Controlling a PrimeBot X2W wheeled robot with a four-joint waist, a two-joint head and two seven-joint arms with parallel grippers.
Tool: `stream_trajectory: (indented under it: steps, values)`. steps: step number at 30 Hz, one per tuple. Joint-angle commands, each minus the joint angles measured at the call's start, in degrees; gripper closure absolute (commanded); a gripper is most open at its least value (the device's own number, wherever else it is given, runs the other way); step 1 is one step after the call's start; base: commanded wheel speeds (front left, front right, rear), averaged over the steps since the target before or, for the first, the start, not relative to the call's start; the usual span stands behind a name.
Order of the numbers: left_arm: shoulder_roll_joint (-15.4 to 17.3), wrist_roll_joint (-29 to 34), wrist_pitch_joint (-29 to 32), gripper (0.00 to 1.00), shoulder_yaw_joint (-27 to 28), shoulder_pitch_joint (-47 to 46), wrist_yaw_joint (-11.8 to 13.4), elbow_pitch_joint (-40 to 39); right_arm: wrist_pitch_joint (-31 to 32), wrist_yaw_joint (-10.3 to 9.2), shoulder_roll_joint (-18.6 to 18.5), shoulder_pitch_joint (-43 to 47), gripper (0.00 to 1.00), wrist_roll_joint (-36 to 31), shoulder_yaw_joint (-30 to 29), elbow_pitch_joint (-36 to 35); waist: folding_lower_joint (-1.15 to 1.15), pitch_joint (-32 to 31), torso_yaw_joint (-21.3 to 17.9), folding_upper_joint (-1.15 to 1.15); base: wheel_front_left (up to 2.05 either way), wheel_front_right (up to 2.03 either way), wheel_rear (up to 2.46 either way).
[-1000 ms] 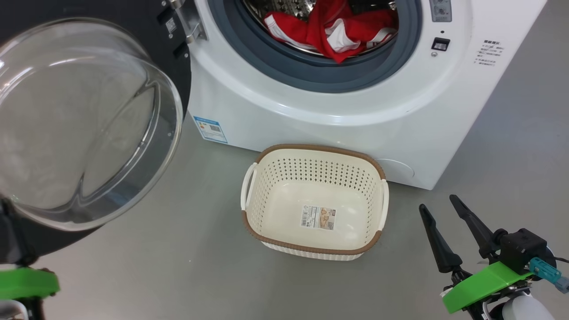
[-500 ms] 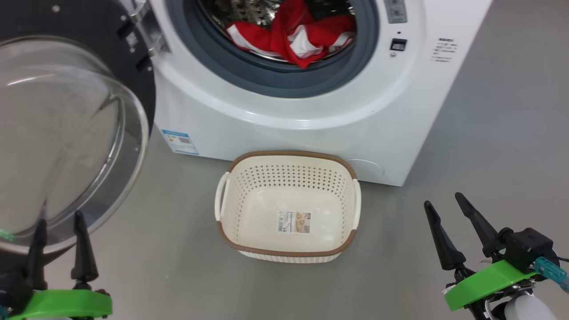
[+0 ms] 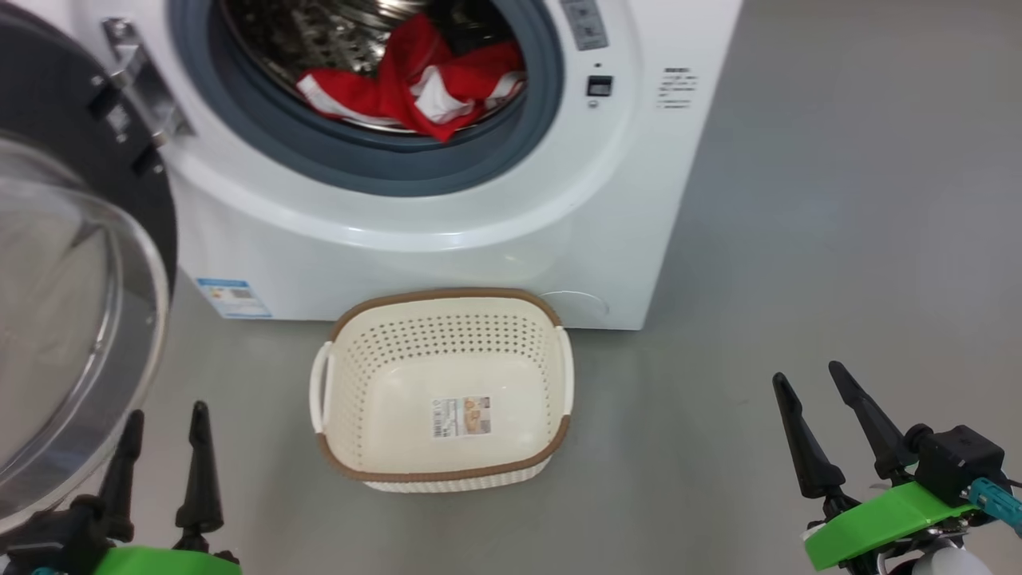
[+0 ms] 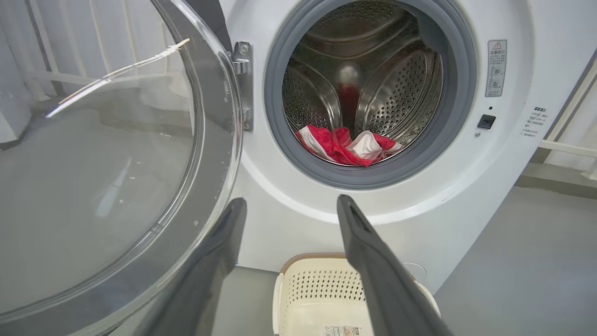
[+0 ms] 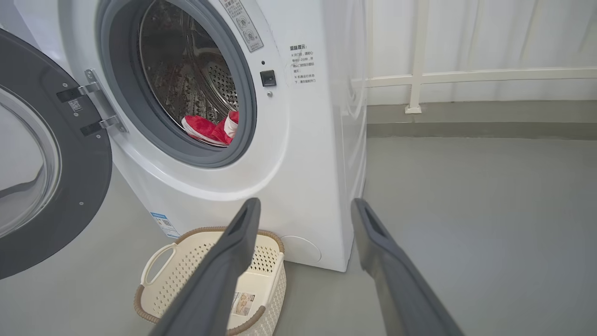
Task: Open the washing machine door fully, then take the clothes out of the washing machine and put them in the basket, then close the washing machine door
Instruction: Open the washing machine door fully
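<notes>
The white washing machine (image 3: 447,231) stands far, its black-rimmed, bulging glass door (image 3: 72,319) swung wide left. The perforated cream basket (image 3: 443,294) sits near it. Soft red clothes (image 3: 407,84) lie heaped left-to-right in the steel drum, far beyond both gaping, empty-handed grippers. The left gripper (image 3: 167,410) looks nearer than the right gripper (image 3: 807,371).

Left hand (image 3: 168,412) now out from behind the washing machine door (image 3: 72,319); camera farther right.

- Grey smooth floor (image 3: 814,239), under everything.
- Standing on it, at the back: the washing machine (image 3: 447,247), white.
- Set on it just before the machine: the basket (image 3: 444,294), upright, mouth up.
</notes>
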Motion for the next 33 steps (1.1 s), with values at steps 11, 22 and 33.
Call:
stream_trajectory:
  steps: [11,22,33]
  values:
    - [1.5,-1.66,-0.3,0.0,-1.18,-0.27,-0.17,-2.53,-0.69,0.09,0.49,0.4,0.0,-0.45,-0.94,-2.08,0.0,0.09,-7.11,0.0,0.0,0.0,0.0]
    - [1.5,-2.17,-0.3,0.0,-2.66,0.15,-0.17,-2.54,-0.69,0.09,0.49,0.9,0.0,-0.58,-1.63,-2.41,0.0,-0.39,-9.96,0.0,0.0,0.0,0.0]
    - [1.55,-2.56,-0.3,0.0,-3.0,0.58,-0.17,-3.03,-0.69,0.09,0.56,1.41,0.0,-0.69,-1.89,-2.6,0.0,-0.93,-10.51,0.0,0.0,0.0,0.0]
